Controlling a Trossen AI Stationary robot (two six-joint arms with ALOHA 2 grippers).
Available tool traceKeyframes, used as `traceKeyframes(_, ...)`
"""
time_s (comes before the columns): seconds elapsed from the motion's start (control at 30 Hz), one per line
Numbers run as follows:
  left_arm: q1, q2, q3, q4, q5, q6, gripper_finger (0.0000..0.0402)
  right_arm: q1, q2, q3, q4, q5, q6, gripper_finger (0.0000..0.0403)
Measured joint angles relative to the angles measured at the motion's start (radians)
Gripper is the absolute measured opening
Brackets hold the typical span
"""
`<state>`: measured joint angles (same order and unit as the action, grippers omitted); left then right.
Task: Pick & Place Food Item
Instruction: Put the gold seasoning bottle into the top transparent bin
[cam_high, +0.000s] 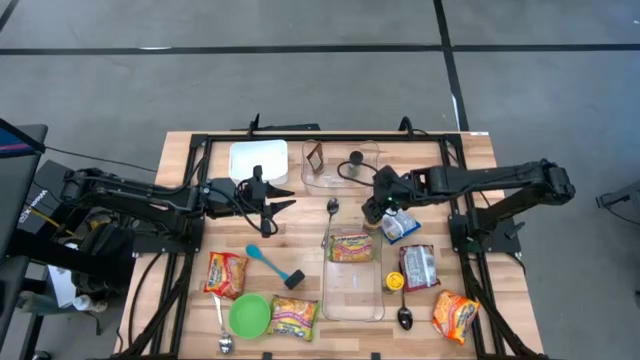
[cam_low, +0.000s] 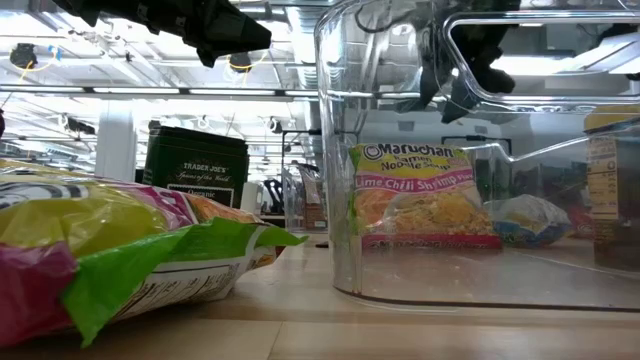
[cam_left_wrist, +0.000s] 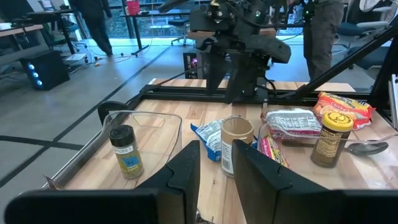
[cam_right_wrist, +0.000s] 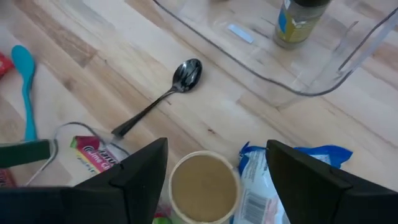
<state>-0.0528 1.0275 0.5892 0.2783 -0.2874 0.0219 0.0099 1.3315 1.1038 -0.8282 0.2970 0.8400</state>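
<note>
One round tan-topped cup (cam_right_wrist: 204, 188) stands on the wooden bench (cam_high: 470, 150), directly below the right claw (cam_right_wrist: 214, 163), between its spread fingers, untouched. 2 clear plastic bins, 3 metal spoons, approx 5 crinkly noodle packs around the cup. Left claw (cam_high: 283, 204) hovers w/ fingers spread, well left of the cup.
</note>
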Motion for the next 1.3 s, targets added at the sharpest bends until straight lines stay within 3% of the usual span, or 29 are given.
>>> traceKeyframes(1.1,0.000,0.000,0.000,0.000,0.000,0.000,0.0088,0.003,0.000,0.000,0.022,0.018,-0.064,0.0265)
traceKeyframes(1.3,0.000,0.000,0.000,0.000,0.000,-0.001,0.0088,0.003,0.000,0.000,0.022,0.017,0.033,0.0265)
